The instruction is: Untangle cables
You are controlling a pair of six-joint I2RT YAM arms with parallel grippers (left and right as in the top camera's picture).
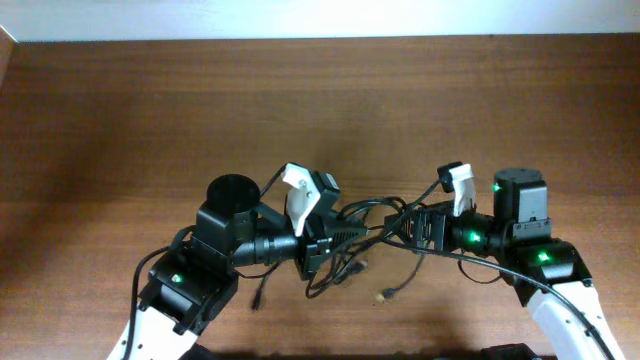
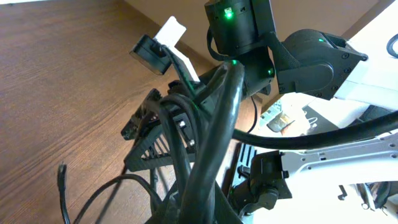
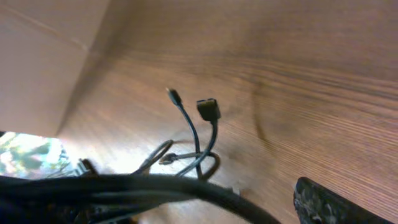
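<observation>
Black cables (image 1: 372, 215) bunched above worktop (image 1: 150, 120), near side, between arms, long axis left-right. We see left fingers (image 1: 340, 236) clamped on them; right fingers (image 1: 418, 226) spread wide, touching right end, holding nothing.

My left gripper (image 1: 320, 244) is pinched tight on the cables (image 1: 372, 206), wrist pointing inward. My right gripper (image 1: 420, 228) faces it close by, jaws spread wide, both arms reaching in from the sides.

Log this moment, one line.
task: untangle cables | left gripper: shut on cables | right gripper: open at tangle | plug ends: free, ungripped
</observation>
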